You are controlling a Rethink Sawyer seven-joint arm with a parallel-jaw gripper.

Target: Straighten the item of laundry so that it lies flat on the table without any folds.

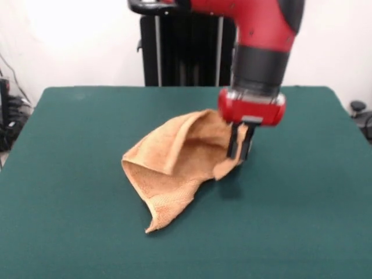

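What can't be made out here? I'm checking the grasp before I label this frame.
- Front view: whether the gripper has pinched the towel; its tips overlap the cloth edge.
- Towel's underside and inner folds, covered by its own raised layer.
- Table's near edge, cut off by the frame.

bright, soft-focus view; back wall glares white, faint shadow under the gripper.

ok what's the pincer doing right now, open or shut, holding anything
pincer: shut on the towel, pinching its raised edge above the table.
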